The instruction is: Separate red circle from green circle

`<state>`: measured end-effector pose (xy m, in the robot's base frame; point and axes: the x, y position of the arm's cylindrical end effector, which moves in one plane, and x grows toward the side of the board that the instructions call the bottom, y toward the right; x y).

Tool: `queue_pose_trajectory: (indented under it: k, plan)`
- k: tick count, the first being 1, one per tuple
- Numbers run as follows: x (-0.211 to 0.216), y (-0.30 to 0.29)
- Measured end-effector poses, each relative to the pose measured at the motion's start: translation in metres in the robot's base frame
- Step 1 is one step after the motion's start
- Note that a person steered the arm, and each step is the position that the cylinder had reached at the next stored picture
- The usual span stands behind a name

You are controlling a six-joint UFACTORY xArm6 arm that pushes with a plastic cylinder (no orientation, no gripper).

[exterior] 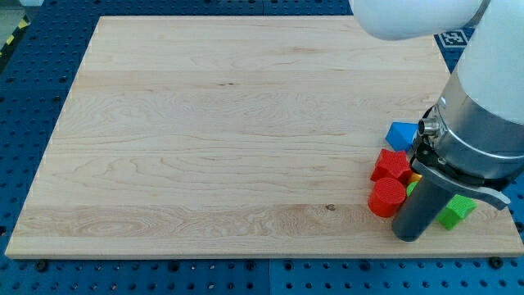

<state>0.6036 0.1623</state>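
The red circle [386,197] lies near the board's lower right. Just right of it stands the dark rod; my tip [408,236] rests on the board just below and to the right of the red circle, close to it. The rod and arm hide what lies behind them; only a green block [457,211] shows to the rod's right, its shape unclear, so I cannot tell if it is the green circle. A sliver of yellow block [415,177] and another green sliver [412,188] peek out beside the rod.
A second red block [392,165] with an angular shape lies just above the red circle. A blue block [400,135] lies above that. The wooden board [229,131] ends close below and right of the cluster; the arm's large body [483,115] overhangs the right edge.
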Motion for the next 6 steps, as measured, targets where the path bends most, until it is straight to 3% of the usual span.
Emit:
queue_pose_trajectory:
  k: [2, 6]
  plan:
    - [-0.01, 0.005]
    - [-0.036, -0.044]
